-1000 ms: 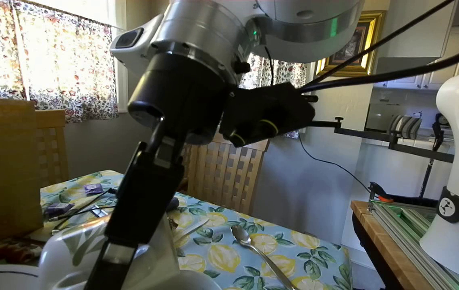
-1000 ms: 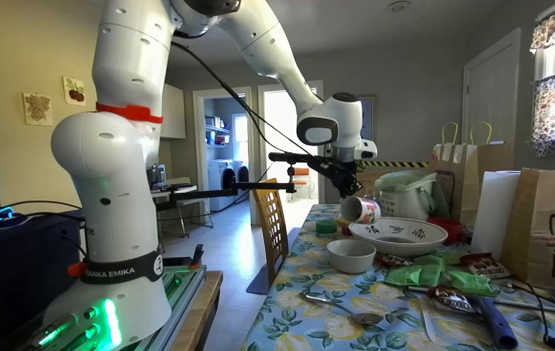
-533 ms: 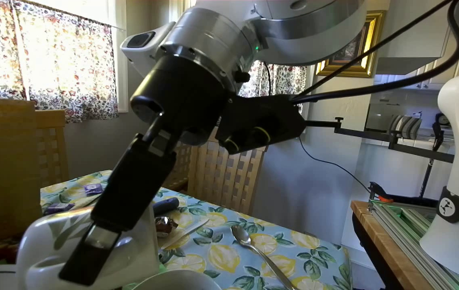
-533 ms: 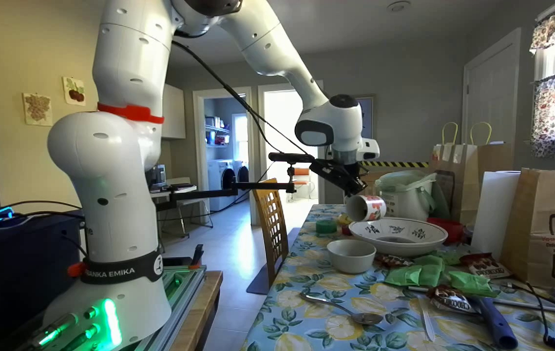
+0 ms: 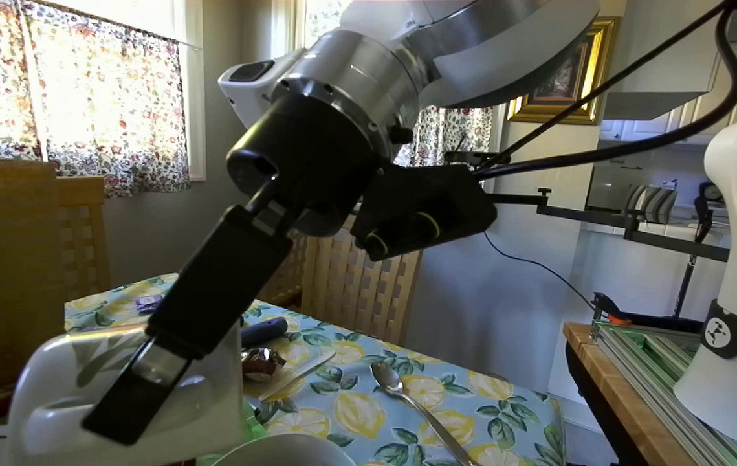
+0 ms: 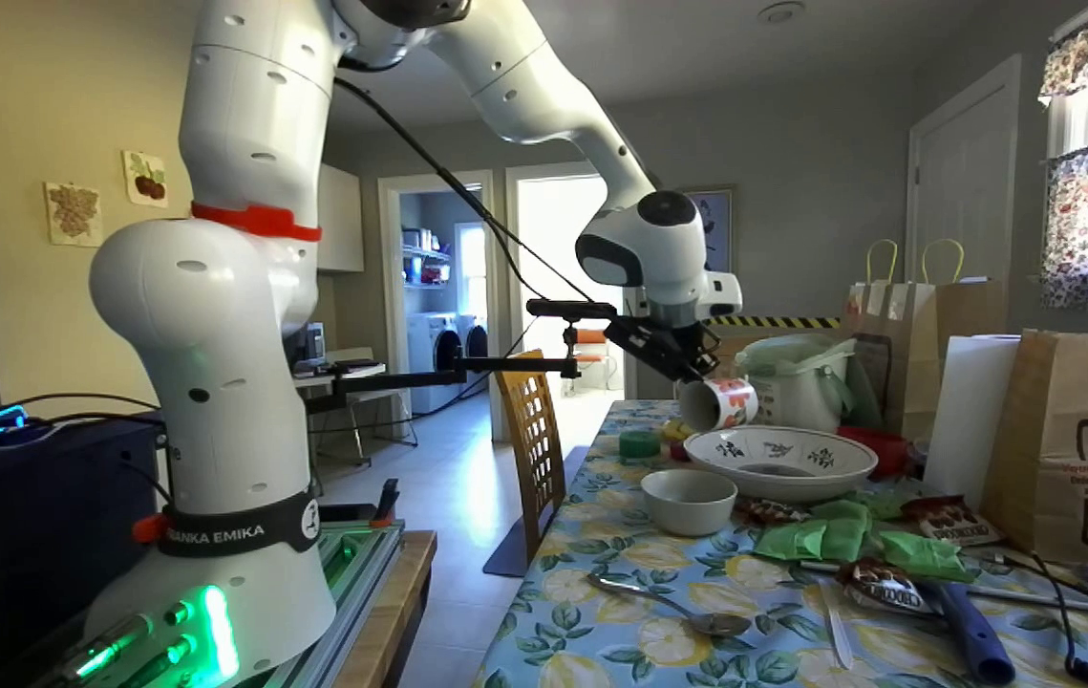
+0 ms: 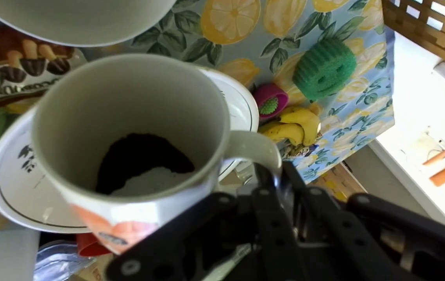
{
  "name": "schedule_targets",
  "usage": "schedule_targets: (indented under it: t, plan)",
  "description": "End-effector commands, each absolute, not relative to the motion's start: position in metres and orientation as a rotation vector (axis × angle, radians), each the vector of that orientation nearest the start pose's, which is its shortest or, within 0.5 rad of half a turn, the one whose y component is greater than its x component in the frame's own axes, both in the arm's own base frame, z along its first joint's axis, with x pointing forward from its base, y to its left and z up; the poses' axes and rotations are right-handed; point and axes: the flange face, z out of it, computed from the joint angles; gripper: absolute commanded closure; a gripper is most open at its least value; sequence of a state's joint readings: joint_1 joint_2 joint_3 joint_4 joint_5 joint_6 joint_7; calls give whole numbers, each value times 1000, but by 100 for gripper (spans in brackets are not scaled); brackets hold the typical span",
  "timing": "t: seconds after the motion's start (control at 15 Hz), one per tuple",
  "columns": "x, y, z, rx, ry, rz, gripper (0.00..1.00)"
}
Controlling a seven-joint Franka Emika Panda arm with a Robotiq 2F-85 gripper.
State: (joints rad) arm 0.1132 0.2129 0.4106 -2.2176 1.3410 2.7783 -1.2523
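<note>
The pincer (image 7: 277, 175) and mug (image 6: 733, 402) have swung a bit away from the small bowl (image 6: 689, 512). The pincer pinches the mug's handle (image 7: 252, 143), and the mug hangs tipped over just beside it. Something dark (image 7: 140, 156) sits inside the mug, but I can't tell what it is. Lower than the pincer, on the lemon cloth (image 6: 582, 659), are the big bowl (image 6: 782, 490) and some yellow bananas (image 7: 289, 132).

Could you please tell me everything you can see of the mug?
The mug is glossy white, apparently ceramic, with a red-orange print outside and a plain pale interior. The gripper grasps its handle. It hangs tipped nearly on its side, open-mouthed, seemingly just above the patterned bowl. Inside, a dark patch borders a pale area; I cannot tell what the dark stuff is.
</note>
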Motion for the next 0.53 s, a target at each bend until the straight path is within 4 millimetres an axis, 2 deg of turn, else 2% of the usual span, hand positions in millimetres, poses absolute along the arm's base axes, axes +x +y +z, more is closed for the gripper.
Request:
schedule_targets:
  t: [0.0, 0.47]
  plan:
    - [488, 228, 310, -2360, -679, -686, 97]
    - [470, 211, 306, -2369, -655, -707, 97]
